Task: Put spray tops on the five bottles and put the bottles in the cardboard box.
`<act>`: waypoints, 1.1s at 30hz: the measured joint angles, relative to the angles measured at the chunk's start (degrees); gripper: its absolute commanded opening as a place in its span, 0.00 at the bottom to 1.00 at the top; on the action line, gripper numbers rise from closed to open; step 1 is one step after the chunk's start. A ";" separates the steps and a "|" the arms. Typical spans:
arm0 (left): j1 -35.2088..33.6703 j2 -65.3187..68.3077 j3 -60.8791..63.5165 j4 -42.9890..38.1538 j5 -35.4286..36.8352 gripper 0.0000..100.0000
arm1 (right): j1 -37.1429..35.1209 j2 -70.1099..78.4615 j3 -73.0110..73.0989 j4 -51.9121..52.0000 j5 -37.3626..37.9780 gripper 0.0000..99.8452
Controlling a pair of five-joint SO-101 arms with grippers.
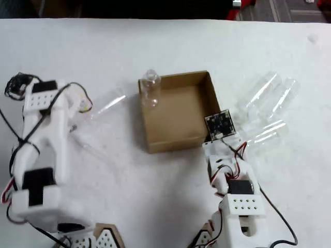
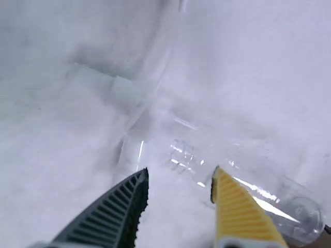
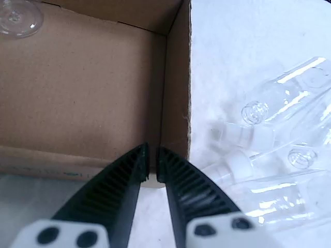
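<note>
The cardboard box (image 1: 178,135) sits mid-table, its wall (image 3: 176,77) close in the right wrist view. One clear bottle (image 1: 151,88) stands in its far left corner, its mouth (image 3: 18,18) showing. My left gripper (image 2: 178,178) is open just short of a clear bottle (image 2: 243,186) lying on the table (image 1: 106,102). A white spray top (image 2: 121,90) lies beyond it. My right gripper (image 3: 152,152) is shut and empty over the box's near right corner. Beside the box lie several clear bottles (image 1: 269,103) and white spray tops (image 3: 243,137).
The white table (image 1: 170,201) has open room in front of the box and along the far side. A thin spray tube (image 1: 88,145) lies beside the left arm. The right arm's gripper is at the box's near right corner.
</note>
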 measured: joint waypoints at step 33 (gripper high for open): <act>12.40 17.49 -25.32 5.98 9.14 0.27 | 0.00 0.00 0.00 0.00 0.00 0.02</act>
